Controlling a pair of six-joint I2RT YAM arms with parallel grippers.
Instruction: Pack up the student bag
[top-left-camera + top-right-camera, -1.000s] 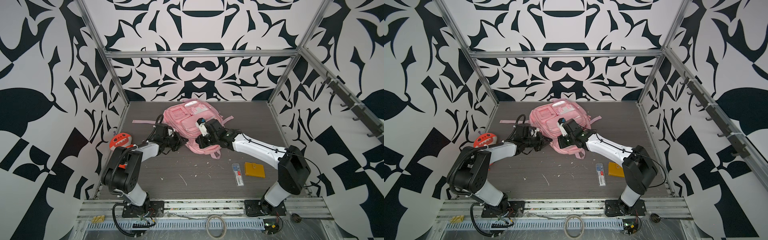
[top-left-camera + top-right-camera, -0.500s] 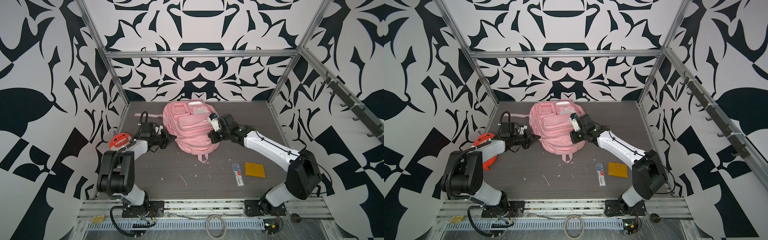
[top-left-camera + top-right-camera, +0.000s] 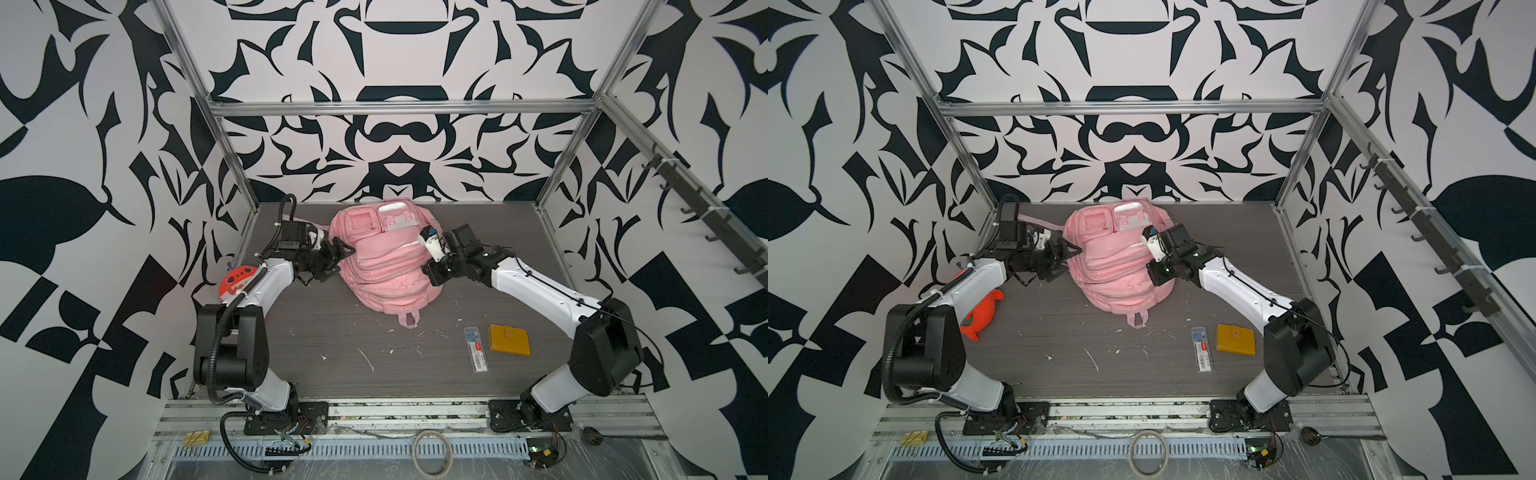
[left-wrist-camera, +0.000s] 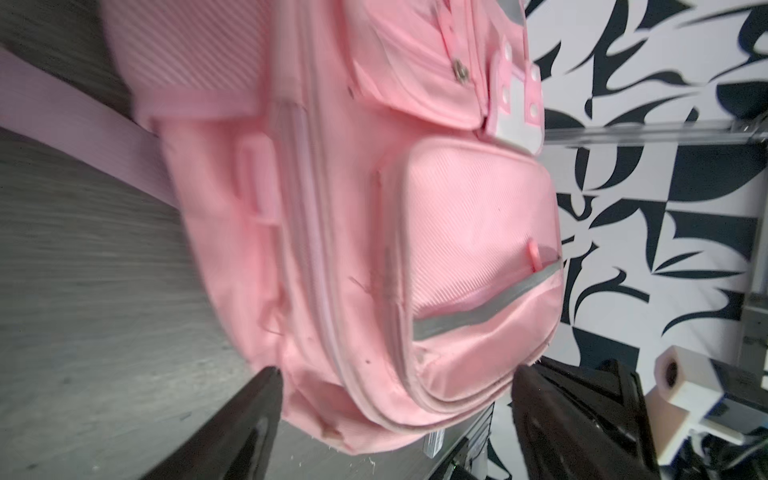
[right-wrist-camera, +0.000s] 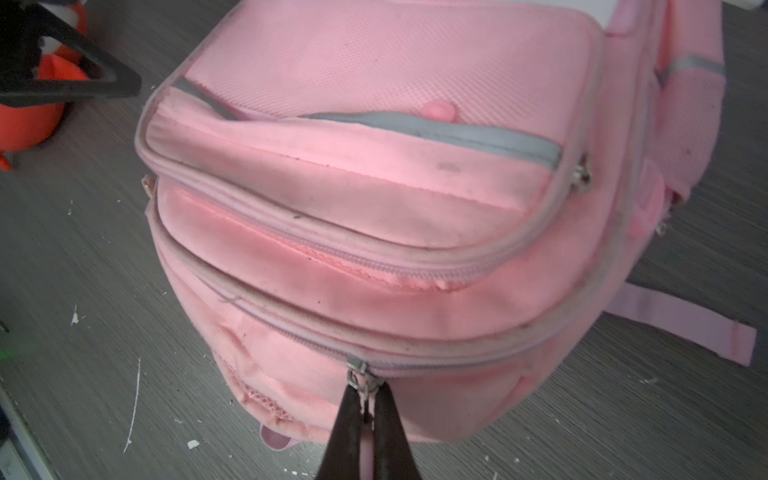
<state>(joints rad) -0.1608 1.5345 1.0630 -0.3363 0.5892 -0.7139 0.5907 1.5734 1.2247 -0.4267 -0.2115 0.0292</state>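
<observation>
The student bag [image 3: 386, 266] [image 3: 1121, 266] is a pink backpack lying front-up at the middle back of the table. My left gripper [image 3: 338, 262] [image 3: 1067, 261] stands open at the bag's left side. In the left wrist view its fingers straddle the bag's lower corner [image 4: 374, 208] without pinching it, the left gripper [image 4: 397, 374] wide apart. My right gripper [image 3: 430, 276] [image 3: 1156, 276] is at the bag's right side. In the right wrist view the right gripper [image 5: 365, 386] is shut on the metal zipper pull [image 5: 361, 376] of the bag's [image 5: 374, 187] main zip, which looks closed.
An orange-red plush toy [image 3: 235, 282] [image 3: 982, 313] lies by the left arm. A yellow wallet [image 3: 509, 339] [image 3: 1235, 339] and a clear slim case [image 3: 476, 348] [image 3: 1202, 348] lie front right. A pink strap [image 3: 1038, 222] trails behind the left gripper. White crumbs dot the table.
The left gripper has opened, letting go of the bag's left side. The bag went from crumpled to rounded. The right gripper stays shut on the zipper pull.
</observation>
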